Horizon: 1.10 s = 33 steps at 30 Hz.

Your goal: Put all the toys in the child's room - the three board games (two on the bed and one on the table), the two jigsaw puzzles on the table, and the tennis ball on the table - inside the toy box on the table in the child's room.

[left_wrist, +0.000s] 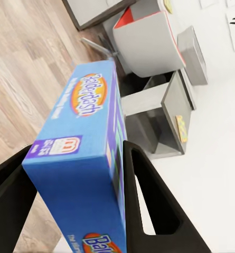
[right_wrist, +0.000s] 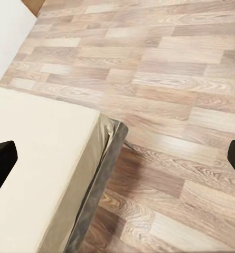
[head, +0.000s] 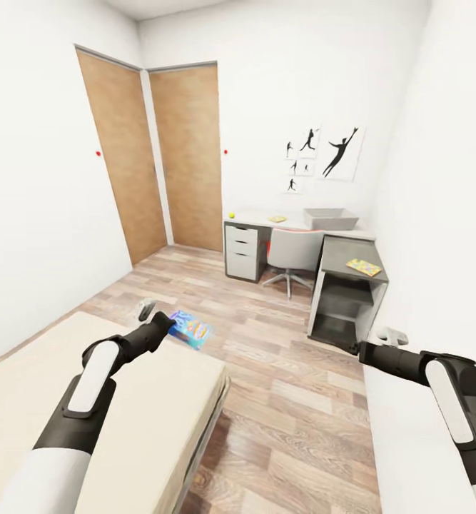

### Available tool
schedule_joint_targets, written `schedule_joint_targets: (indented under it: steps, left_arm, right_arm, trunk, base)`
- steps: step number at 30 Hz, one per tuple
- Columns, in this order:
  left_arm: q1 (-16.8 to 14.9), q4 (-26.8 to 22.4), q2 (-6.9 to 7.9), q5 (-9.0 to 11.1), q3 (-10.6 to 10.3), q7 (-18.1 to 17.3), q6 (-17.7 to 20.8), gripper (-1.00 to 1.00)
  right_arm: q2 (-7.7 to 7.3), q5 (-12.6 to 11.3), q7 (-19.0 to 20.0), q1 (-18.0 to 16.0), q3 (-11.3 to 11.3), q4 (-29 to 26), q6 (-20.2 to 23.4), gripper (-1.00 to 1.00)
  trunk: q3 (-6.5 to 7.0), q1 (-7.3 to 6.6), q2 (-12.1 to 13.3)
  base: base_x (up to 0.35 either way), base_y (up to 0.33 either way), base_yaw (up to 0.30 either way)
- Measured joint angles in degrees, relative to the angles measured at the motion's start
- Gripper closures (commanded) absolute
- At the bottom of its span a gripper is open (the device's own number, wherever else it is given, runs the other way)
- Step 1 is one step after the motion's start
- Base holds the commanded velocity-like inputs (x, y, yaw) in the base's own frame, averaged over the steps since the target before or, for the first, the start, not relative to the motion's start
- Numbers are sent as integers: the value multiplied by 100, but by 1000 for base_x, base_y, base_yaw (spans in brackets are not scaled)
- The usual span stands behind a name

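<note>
One board game (left_wrist: 91,153) is clamped in your left hand (left_wrist: 77,203) above the floor past the bed; your right hand (right_wrist: 117,158) hangs spread wide, holding nothing.

Floor (head: 280,371): wood planks, visible grain, slight sheen. Bed (head: 159,400): matt beige cloth mattress, smooth grey frame. Board game (left_wrist: 85,158) in left claw (left_wrist: 77,195): printed cardboard, glossy blue. Claw fingers (left_wrist: 149,205): matt black plastic. Doors (head: 184,157) at 11 o'clock: matt brown wood. Tabletop (head: 280,214): smooth pale, matt. Chair (head: 292,251): smooth grey shell. Walls (head: 38,178): flat white.
</note>
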Motion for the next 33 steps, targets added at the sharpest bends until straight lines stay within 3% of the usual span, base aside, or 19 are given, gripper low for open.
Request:
schedule_joint_targets:
  steps: [11, 24, 27, 31, 33]
  left_arm:
    - [10, 55, -7, -9, 0, 14, 6, 100]
    - [8, 56, -5, -11, -7, 20, 9, 100]
    - [6, 55, -6, -14, -8, 20, 10, 100]
    - [3, 61, -9, -19, -21, 17, 10, 100]
    - [1, 67, -13, -24, -31, 19, 10, 100]
  right_arm:
    - [90, 19, 0, 11, 87, 72, -54, -100]
    - [117, 36, 1, 26, 133, 98, -76, -100]
    - [117, 37, -2, 30, 228, 103, -80, -100]
    - [118, 38, -15, 34, 648, 115, -88, -100]
    - [119, 43, -17, 34, 729, 121, -90, -100]
  trunk:
    - [-5, 0, 0]
    - [-9, 0, 0]
    - [-10, 0, 0]
    - [-10, 0, 0]
    - [-10, 0, 0]
  base:
    - [0, 0, -251]
    - [0, 0, -53]
    - [0, 0, -11]
    - [0, 0, -47]
    - [0, 0, -72]
